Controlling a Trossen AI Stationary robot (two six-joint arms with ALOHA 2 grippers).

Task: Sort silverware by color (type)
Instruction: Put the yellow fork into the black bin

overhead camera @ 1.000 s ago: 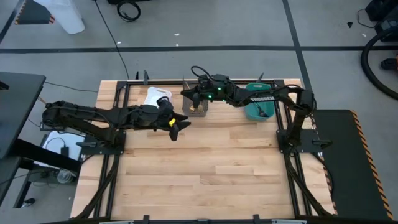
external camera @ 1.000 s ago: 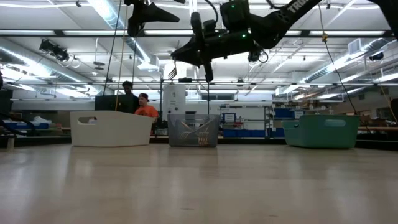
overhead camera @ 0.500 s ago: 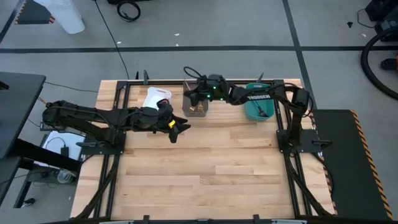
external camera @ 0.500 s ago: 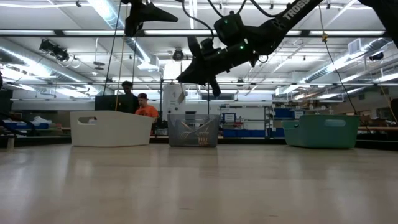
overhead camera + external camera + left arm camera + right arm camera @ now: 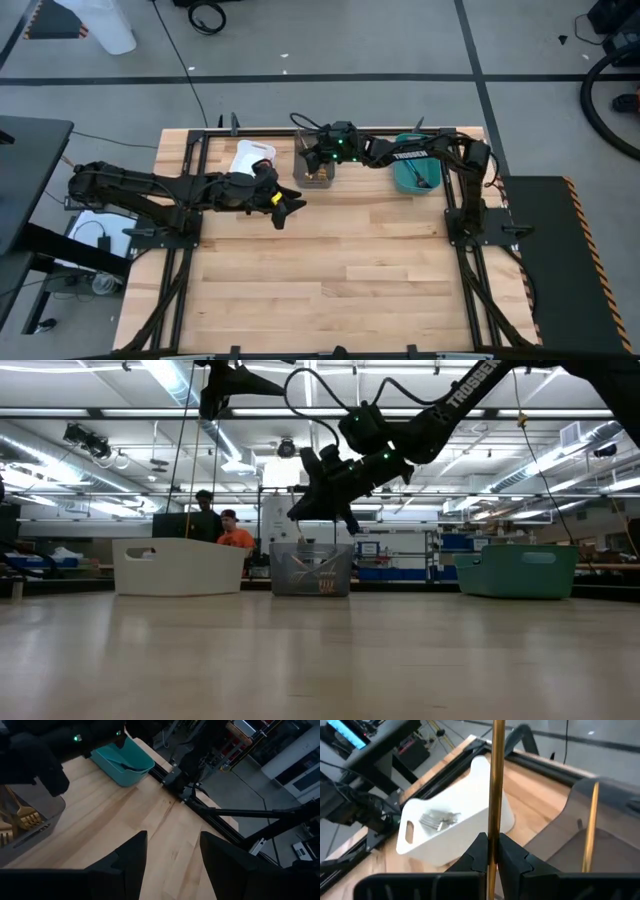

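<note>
Wooden tabletop point(image 5: 330, 270) under warehouse lights; right tool point(image 5: 490, 851) pinching gold utensil point(image 5: 496, 780), left tool point(image 5: 170, 851) agape.

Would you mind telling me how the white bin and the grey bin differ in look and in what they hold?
The white bin is opaque, with a cut-out handle slot in its wall; the grey bin is smoky and see-through. The white bin holds silver forks; the grey bin holds gold utensils. The right gripper, shut on a gold utensil, hangs over the grey bin, not the white one. Both stand side by side along the table's far edge.
</note>
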